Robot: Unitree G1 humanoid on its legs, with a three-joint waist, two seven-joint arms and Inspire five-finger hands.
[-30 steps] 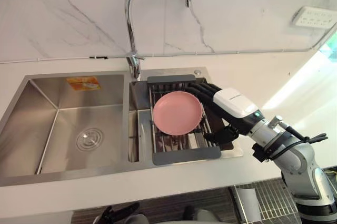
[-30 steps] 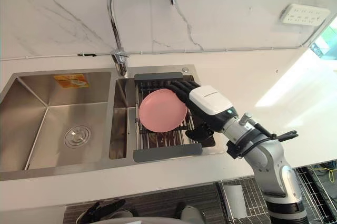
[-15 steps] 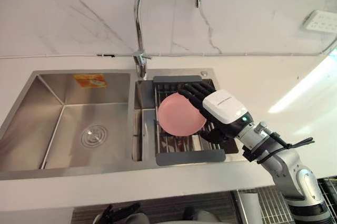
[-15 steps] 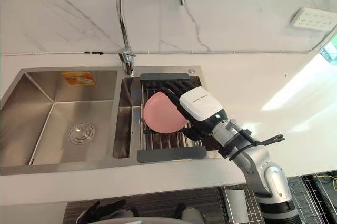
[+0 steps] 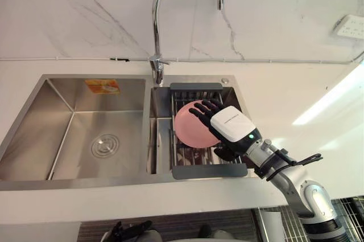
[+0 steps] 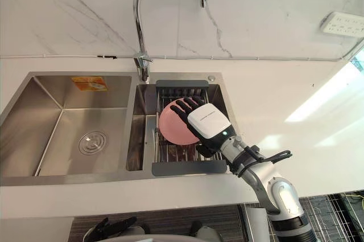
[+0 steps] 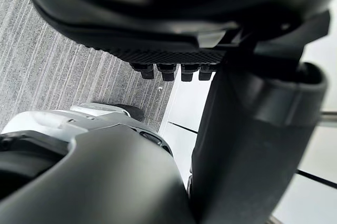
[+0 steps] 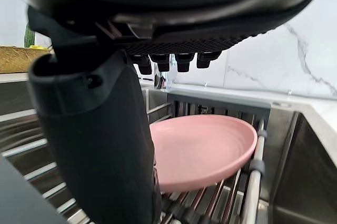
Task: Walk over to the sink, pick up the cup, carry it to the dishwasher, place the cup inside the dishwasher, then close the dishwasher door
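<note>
Fingers (image 5: 200,108): straight and splayed over the 3 o'clock half of the pink dish (image 5: 186,128); curled round nothing, no grasp made out.
Thumb (image 8: 100,145): in front of the dish's near rim in the right wrist view; contact impossible to tell.
Right hand (image 5: 230,131): released, forearm trailing off toward 4 o'clock.
Change: a second ago set at the dish's 3 o'clock rim, fingertips past its far edge; now across the top of it. Whole view shifted as well, so partly camera motion. No shift of the dish within the rack.
Meaning: probably a fresh approach for the pickup; lift, carry, loading and door closing all yet to come.
Task's thing: no cup seen, only the shallow pink dish, resting on the rack bars.
Rack (image 5: 196,86): laid across the right basin, holding the dish.
Right basin (image 5: 161,139): rack and dish inside.
Left basin (image 5: 62,134): at 9 o'clock of the rack, with drain (image 5: 105,145) and orange sticker (image 5: 102,86).
Faucet (image 5: 156,31): at 12 o'clock, between the basins.
Left hand (image 7: 168,50): fingers relaxed, nothing held, low above the floor (image 7: 63,76).
</note>
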